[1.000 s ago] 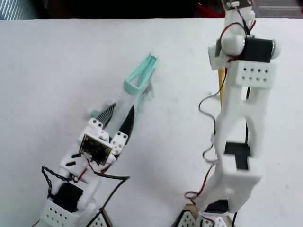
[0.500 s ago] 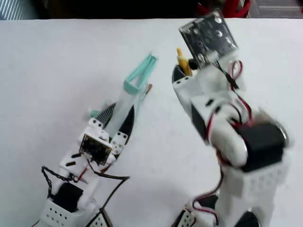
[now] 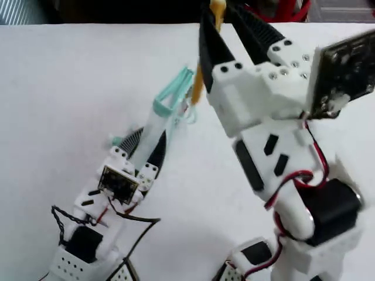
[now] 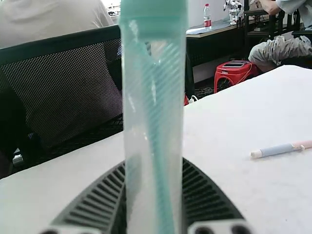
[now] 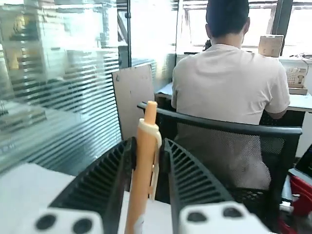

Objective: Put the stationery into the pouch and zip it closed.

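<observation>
A clear pouch [image 3: 170, 102] with a teal zip edge lies slanted on the white table [image 3: 70, 76], its open teal mouth pointing toward the far side. My left gripper [image 3: 147, 143] is shut on its near end; the left wrist view shows the pouch [image 4: 153, 122] standing up between the left gripper [image 4: 153, 204] jaws. My right gripper [image 3: 219, 13] is lifted high over the table's far middle, shut on an orange pen [image 3: 199, 82] whose lower tip hangs beside the pouch's mouth. The same pen [image 5: 144, 161] rises between the right gripper [image 5: 147, 145] jaws.
A pale blue and pink pen [image 4: 280, 148] lies loose on the table to one side of the pouch. The table's far edge [image 3: 117, 24] borders a dark gap with a mesh chair [image 4: 63, 87] and a red stool [image 4: 234, 73] behind it.
My right arm swung from the far right toward the middle and rose, carrying the orange pen up and over to the pouch's mouth. The left arm and pouch stayed put.
</observation>
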Controlling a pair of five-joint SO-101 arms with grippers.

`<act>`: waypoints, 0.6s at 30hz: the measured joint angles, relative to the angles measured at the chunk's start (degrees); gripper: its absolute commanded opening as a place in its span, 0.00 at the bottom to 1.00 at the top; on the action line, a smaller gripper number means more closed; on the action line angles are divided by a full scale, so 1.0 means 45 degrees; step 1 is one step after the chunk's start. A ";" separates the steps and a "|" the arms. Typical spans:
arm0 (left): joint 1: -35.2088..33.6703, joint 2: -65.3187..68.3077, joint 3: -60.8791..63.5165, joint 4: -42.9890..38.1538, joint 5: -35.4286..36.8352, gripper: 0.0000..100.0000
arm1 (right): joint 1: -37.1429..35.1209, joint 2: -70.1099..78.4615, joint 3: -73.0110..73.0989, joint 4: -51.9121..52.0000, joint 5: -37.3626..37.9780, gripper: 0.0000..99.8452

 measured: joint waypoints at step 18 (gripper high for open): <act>0.0000 0.0000 0.0000 0.0000 0.0000 0.07 | 0.0527 0.0586 0.5021 -0.2657 -0.1465 0.02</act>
